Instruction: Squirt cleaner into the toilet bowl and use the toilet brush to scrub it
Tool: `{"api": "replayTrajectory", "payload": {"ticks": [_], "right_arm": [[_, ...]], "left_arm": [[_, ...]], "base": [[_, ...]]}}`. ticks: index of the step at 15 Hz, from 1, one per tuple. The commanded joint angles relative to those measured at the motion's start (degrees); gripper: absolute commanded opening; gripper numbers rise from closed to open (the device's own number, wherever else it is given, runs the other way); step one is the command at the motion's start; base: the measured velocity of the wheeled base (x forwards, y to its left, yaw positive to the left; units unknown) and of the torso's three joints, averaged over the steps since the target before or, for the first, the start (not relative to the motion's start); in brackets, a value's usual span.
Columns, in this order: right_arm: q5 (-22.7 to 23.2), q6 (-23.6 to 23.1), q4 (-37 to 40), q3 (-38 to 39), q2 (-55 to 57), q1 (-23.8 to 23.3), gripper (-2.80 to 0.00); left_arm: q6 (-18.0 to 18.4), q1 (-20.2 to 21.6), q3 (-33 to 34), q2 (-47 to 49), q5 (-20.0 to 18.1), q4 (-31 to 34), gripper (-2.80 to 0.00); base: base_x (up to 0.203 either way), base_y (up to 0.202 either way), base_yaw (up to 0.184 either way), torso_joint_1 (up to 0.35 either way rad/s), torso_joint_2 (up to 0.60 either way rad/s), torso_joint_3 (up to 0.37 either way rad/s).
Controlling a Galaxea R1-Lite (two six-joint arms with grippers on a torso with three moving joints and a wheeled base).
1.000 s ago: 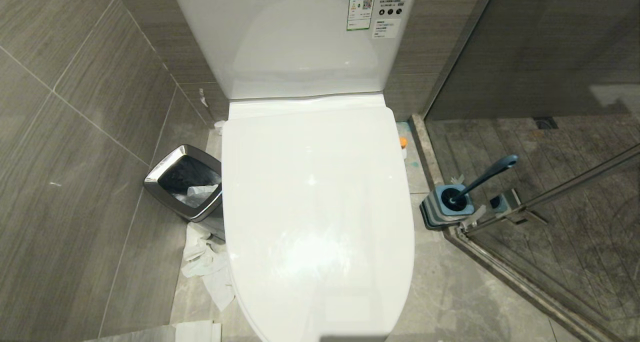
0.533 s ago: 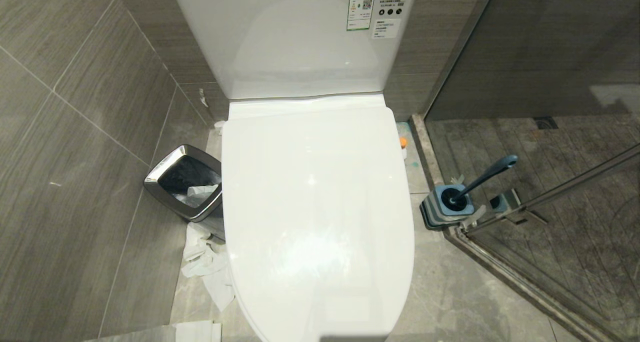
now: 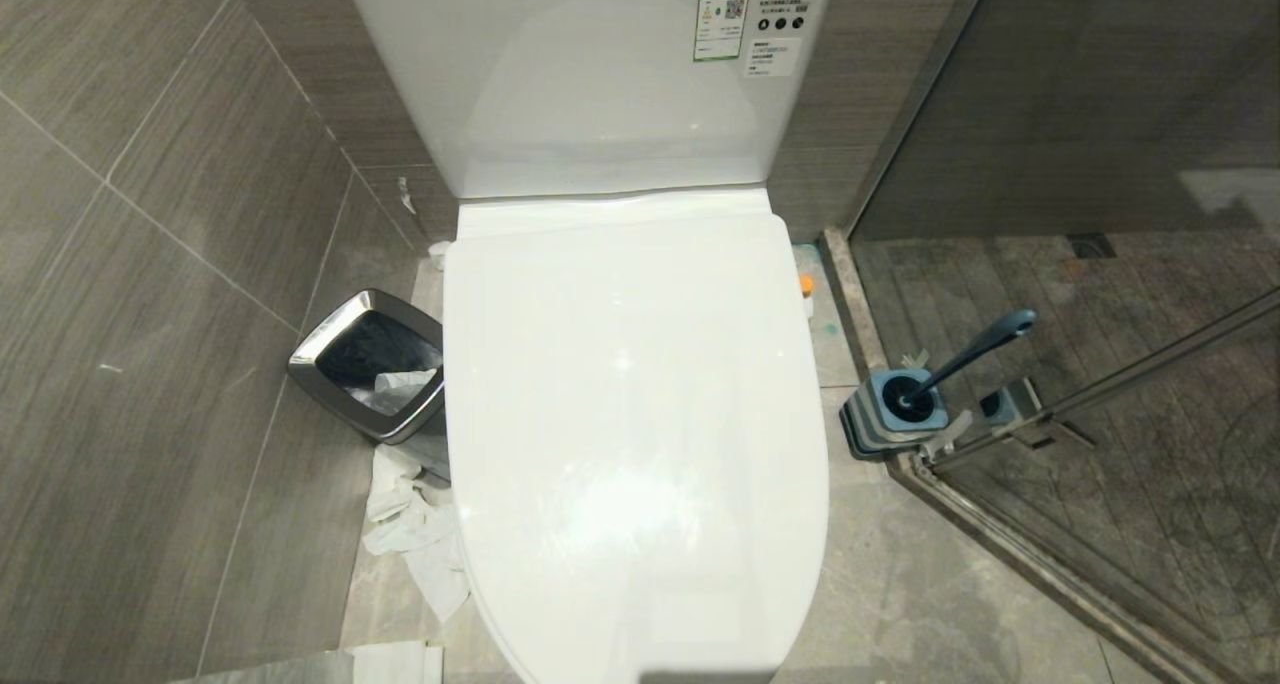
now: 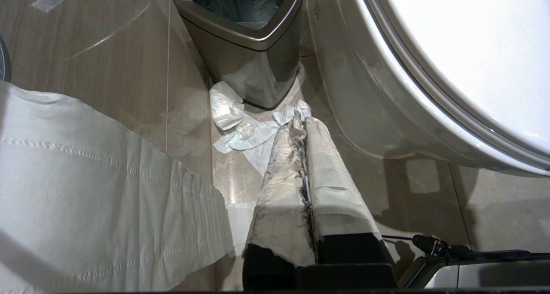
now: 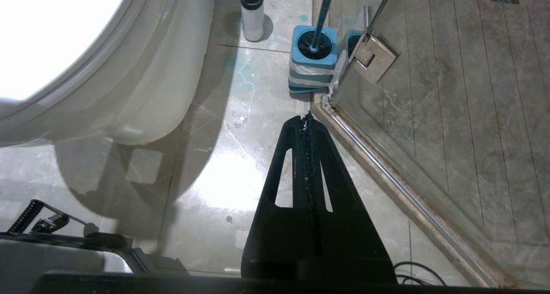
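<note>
The white toilet [image 3: 630,414] fills the middle of the head view with its lid down, so the bowl is hidden. On the floor to its right, a dark blue toilet brush [image 3: 975,349] leans in a blue holder [image 3: 900,409]. The cleaner bottle [image 3: 806,289], white with an orange top, stands behind the seat's right edge; the right wrist view shows it as a white bottle [image 5: 252,14] beyond the brush holder [image 5: 313,49]. Neither arm appears in the head view. My left gripper [image 4: 300,120], wrapped in white, is shut and empty above the floor. My right gripper [image 5: 306,117] is shut and empty too.
A steel waste bin [image 3: 370,364] stands left of the toilet, with crumpled tissue [image 3: 410,534] on the floor in front of it. A stitched white cloth cover [image 4: 86,191] hangs close to the left wrist. A glass shower door and its threshold [image 3: 1000,524] bound the right side.
</note>
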Motion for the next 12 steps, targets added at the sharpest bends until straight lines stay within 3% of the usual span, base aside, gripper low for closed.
{"api": "replayTrajectory", "payload": {"ticks": [1, 12], "right_arm": [[0.03, -0.04, -0.01, 0.01, 0.05, 0.01, -2.80], [0.03, -0.04, -0.01, 0.01, 0.05, 0.06, -2.80]], "left_arm": [[0.00, 0.02, 0.00, 0.11, -0.04, 0.02, -2.80], [0.00, 0.01, 0.06, 0.11, -0.04, 0.02, -2.80]], "base": [[0.000, 0.000, 0.000, 0.000, 0.00, 0.000], [0.000, 0.000, 0.000, 0.000, 0.00, 0.000]]}}
